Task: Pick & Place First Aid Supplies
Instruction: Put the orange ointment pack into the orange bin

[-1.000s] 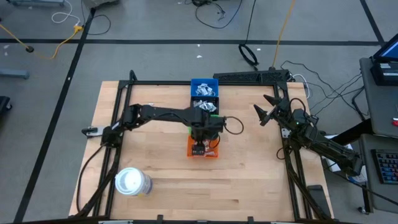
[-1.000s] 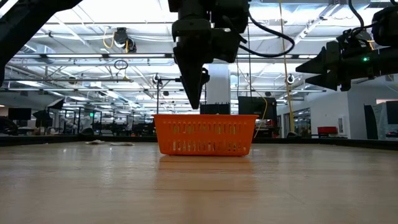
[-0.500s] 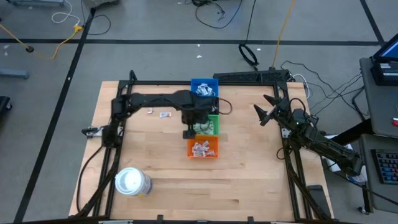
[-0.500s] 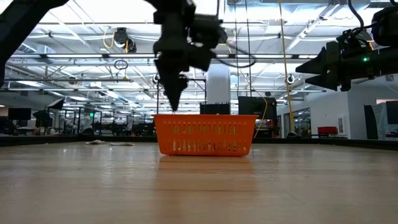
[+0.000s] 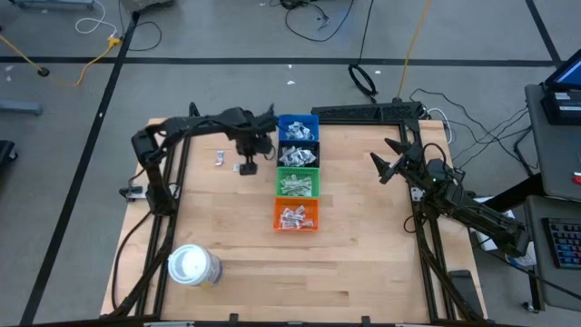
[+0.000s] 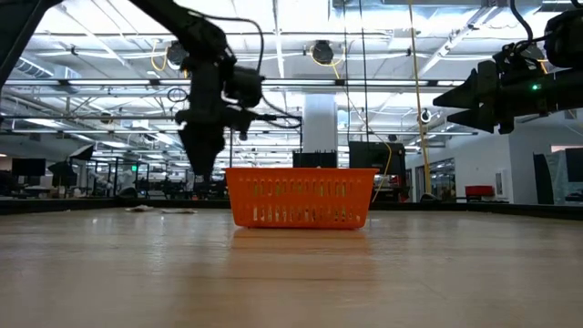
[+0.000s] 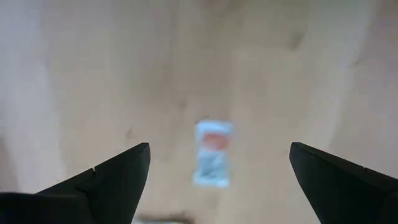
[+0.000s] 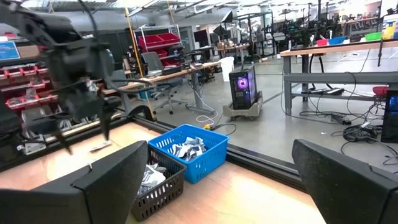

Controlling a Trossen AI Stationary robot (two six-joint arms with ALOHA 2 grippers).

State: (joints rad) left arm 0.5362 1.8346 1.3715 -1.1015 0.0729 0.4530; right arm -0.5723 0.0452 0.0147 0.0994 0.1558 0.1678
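The left hand (image 5: 247, 167) hangs over the desk (image 5: 363, 245) in the upper left part of the high view, just left of the row of bins. Its fingers (image 7: 106, 180) are spread as wide as they go and hold nothing. Straight below it in the left wrist view lies one small white packet (image 7: 212, 153) with a reddish mark, flat on the wood between the two fingers. In the high view a second packet (image 5: 220, 159) lies a little further left, apart from the first.

To the right of that hand the bins run down the frame's middle: a blue bin (image 5: 297, 127) at the top, a black bin (image 5: 297, 154) under it, then a green bin (image 5: 297, 183), then an orange bin (image 5: 297, 215). Each holds a heap of packets (image 5: 295, 216). In the low view the orange bin stands nearest, with the left hand to its left and above the desk.

A white tub (image 5: 192, 266) stands in the lower left of the high view, well apart from the bins.

The right hand (image 5: 385, 162) waits at the desk's right edge, raised, fingers fully apart and empty, pointing towards the bins.
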